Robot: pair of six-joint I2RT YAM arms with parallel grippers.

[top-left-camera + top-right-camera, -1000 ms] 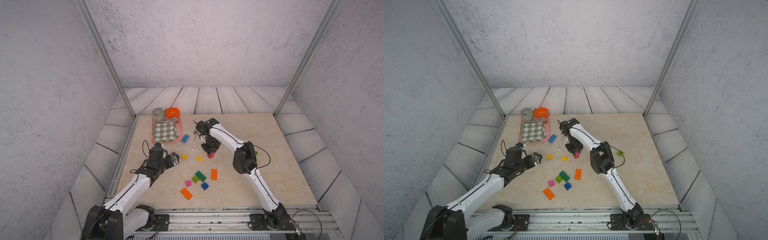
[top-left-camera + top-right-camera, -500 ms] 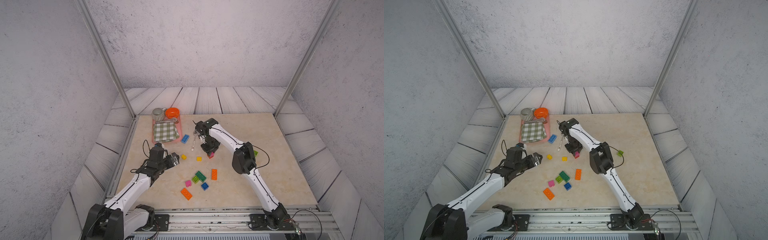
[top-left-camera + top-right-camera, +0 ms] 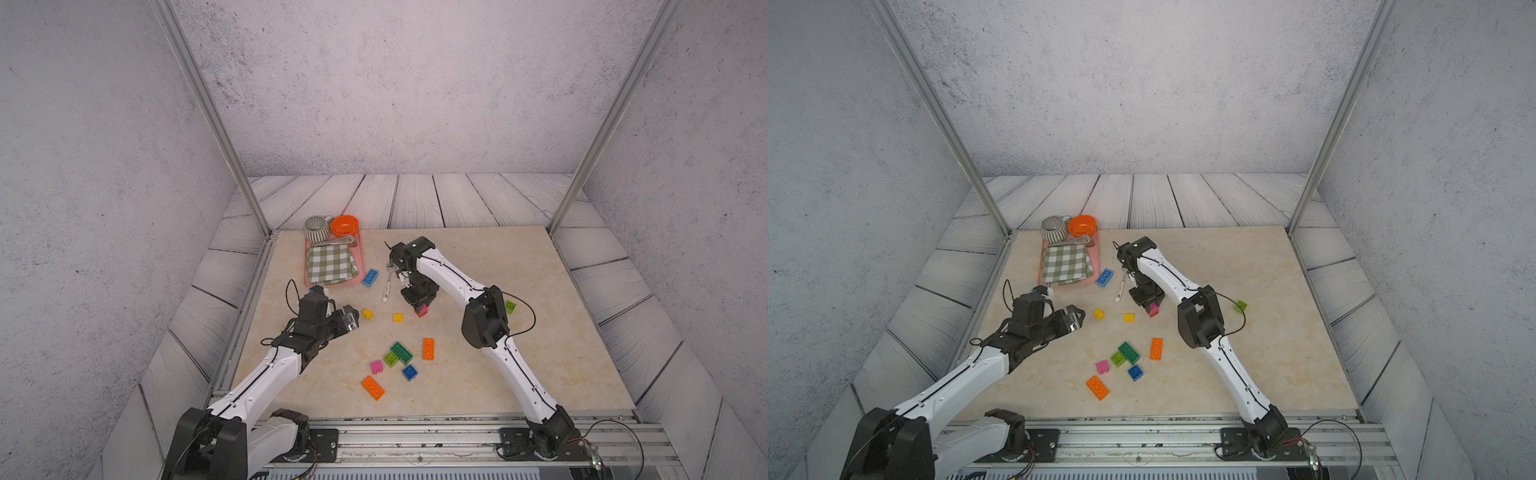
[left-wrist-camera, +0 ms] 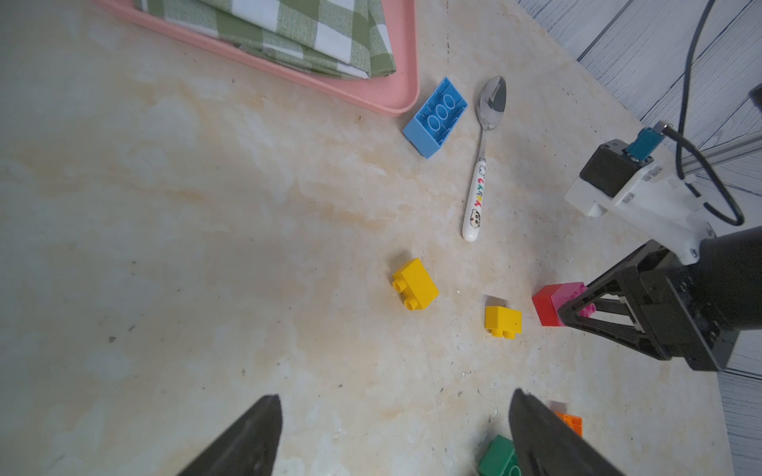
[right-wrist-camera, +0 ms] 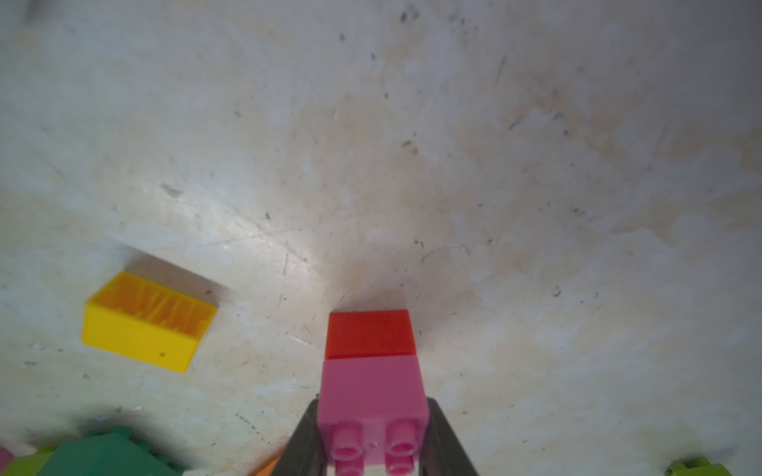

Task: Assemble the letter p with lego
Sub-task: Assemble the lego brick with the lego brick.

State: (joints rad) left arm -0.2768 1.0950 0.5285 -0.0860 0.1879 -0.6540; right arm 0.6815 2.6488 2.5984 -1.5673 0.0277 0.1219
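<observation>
Right gripper (image 5: 374,445) pinches only the pink brick (image 5: 371,387); a table (image 5: 536,165) bump could shed the red brick (image 5: 370,334). Left gripper (image 4: 394,397), at its nine o'clock, is spread.

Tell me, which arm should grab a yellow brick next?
Left, I think. The left fingers are open and empty, with the nearer yellow brick just ahead. The right fingers are shut on the pink brick stuck to the red brick.

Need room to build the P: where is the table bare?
Bare: the table's right side, past the lime brick and right arm; the near strip right of the nearest orange brick. Crowded: around the green brick, and between tray and spoon.
</observation>
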